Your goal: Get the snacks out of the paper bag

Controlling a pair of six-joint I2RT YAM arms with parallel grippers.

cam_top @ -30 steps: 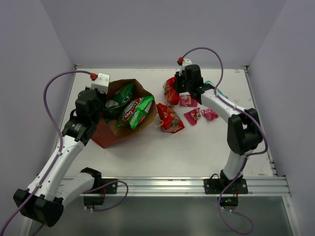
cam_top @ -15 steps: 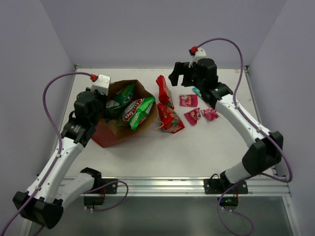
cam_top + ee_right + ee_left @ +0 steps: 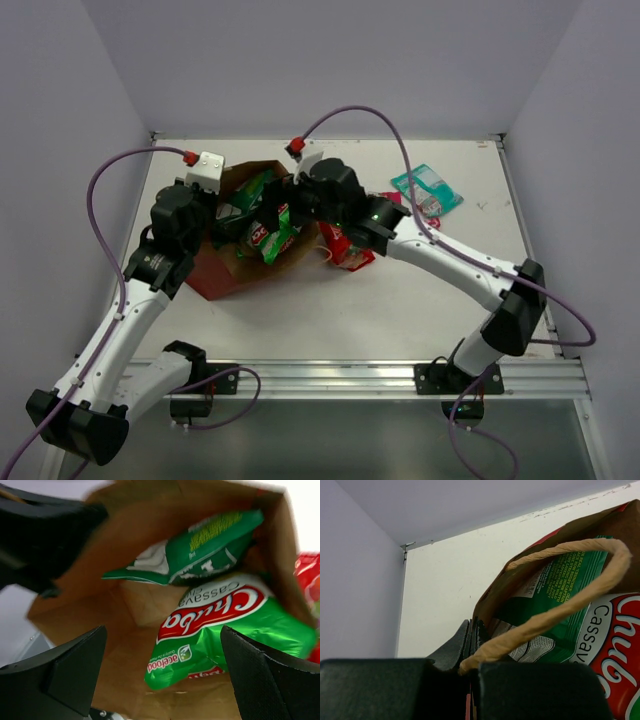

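Note:
The paper bag (image 3: 225, 270) stands upright at the table's left, its mouth up. My left gripper (image 3: 214, 214) is shut on the bag's rim (image 3: 490, 595), beside the string handle (image 3: 560, 611). Inside lie a green chip bag with a red logo (image 3: 220, 630) and a green-and-white packet (image 3: 200, 550). My right gripper (image 3: 165, 672) hangs wide open at the bag's mouth (image 3: 280, 215), over the chip bag (image 3: 272, 240) and holding nothing. A red packet (image 3: 348, 248) lies just right of the bag, and a teal packet (image 3: 427, 188) at the back right.
The right arm (image 3: 440, 255) stretches across the middle of the table and hides what lies under it. Something small and pink (image 3: 432, 208) shows by the teal packet. Walls close the table at the back and both sides.
The right gripper opened and let go of a red packet at the back of the table, then swung left to the bag's mouth. The left arm and the bag have not moved.

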